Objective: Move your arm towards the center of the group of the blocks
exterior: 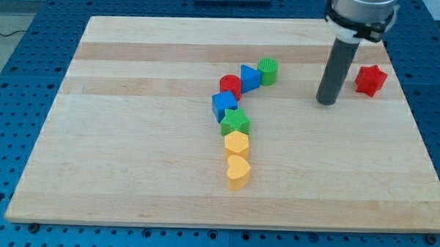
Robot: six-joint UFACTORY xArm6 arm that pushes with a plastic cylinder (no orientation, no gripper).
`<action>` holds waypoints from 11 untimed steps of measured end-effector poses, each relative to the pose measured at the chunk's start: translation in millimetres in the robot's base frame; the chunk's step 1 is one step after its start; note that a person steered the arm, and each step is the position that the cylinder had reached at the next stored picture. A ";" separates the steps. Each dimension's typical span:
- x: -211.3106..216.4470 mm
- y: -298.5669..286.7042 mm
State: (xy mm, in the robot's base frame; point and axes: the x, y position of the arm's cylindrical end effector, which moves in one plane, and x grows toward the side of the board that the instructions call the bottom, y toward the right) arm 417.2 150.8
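Several blocks form a curved chain near the board's middle: a green cylinder, a blue triangle, a red cylinder, a blue cube, a green star, a yellow hexagon and a yellow heart. A red star lies apart at the view's right. My tip rests on the board between the green cylinder and the red star, touching neither.
The wooden board lies on a blue perforated table. The rod's grey mount hangs over the board's top right.
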 end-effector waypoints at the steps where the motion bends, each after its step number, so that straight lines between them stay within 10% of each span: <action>1: 0.0 -46.2; 5: -140.6 -48.8; 6: -158.7 -122.7; 8: -92.2 -272.3; 11: -42.3 -222.3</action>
